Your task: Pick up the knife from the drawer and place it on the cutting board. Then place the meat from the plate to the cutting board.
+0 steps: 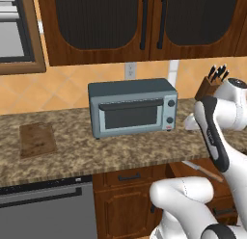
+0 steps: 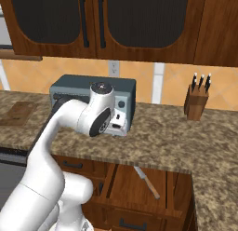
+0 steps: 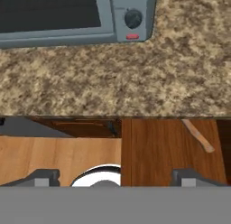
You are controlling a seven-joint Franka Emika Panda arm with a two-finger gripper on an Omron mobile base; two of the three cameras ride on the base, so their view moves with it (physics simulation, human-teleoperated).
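The jaws stand apart and hold nothing, above the open drawer [image 3: 171, 146]. The knife [image 3: 197, 135] lies inside it, ahead of the jaws and slightly right. Beyond is the counter [image 3: 135, 78].

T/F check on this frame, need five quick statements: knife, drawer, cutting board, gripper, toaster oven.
1. The knife lies inside the open drawer. True.
2. The cutting board already has the knife on it. False: the board is bare; the knife is in the drawer.
3. The gripper is shut on the knife. False: its fingertips stand apart with nothing between them, and the knife lies off to one side in the hand view.
4. The toaster oven stands on the counter between the cutting board and the knife block. True.
5. The toaster oven door is open. False: it is closed.
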